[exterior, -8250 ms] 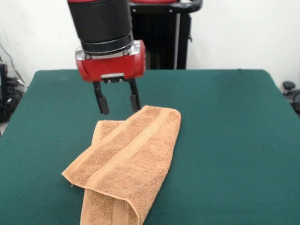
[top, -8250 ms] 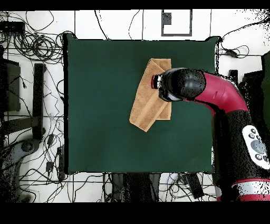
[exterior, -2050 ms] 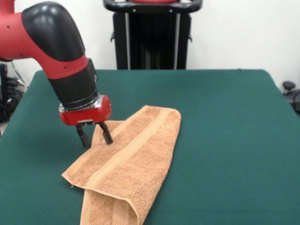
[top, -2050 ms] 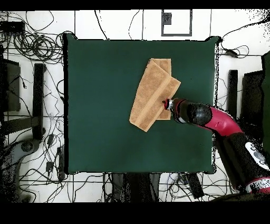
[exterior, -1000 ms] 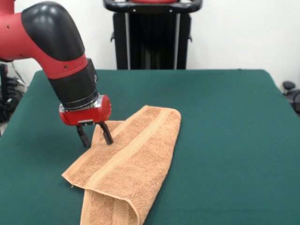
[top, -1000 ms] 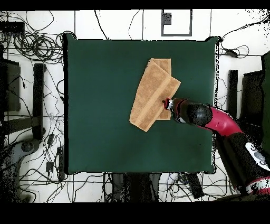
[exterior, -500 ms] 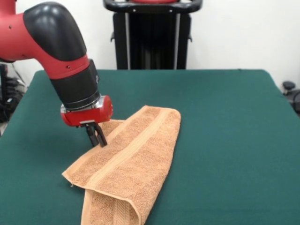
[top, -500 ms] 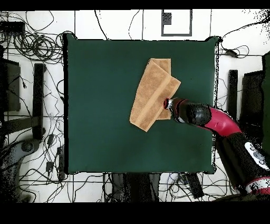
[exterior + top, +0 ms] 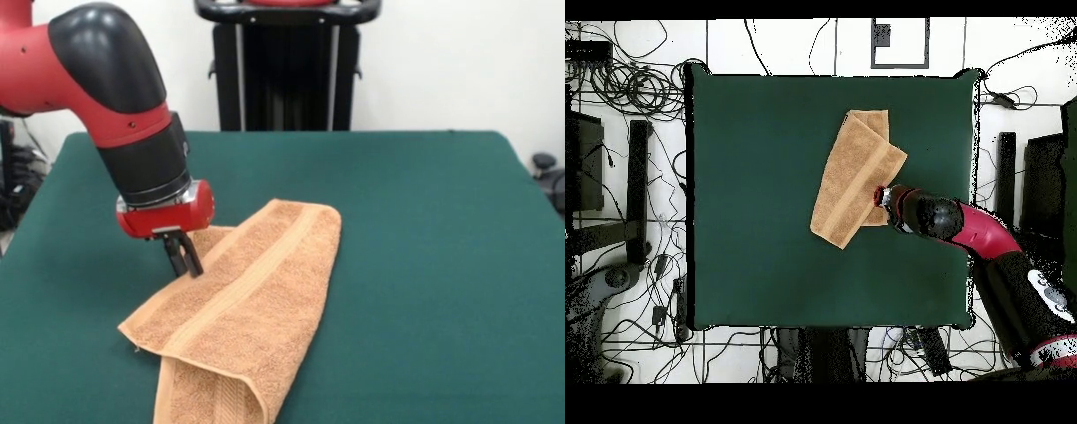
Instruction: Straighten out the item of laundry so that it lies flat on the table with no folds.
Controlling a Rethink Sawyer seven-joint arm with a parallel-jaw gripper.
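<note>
Mid-table, orange-tan towel (image 9: 240, 305) folded double, gripper (image 9: 183, 257) pinched on its edge, green table (image 9: 424, 265), white wall behind.

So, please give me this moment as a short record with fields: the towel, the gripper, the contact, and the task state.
towel: orange-tan towel, folded over itself, lying diagonally on the table
gripper: gripper shut, fingers together, at the towel's edge on the front view's left
contact: fingertips pinch the towel's edge
task state: not done; folds remain, towel not flat

front faces robot, overhead straight down
</note>
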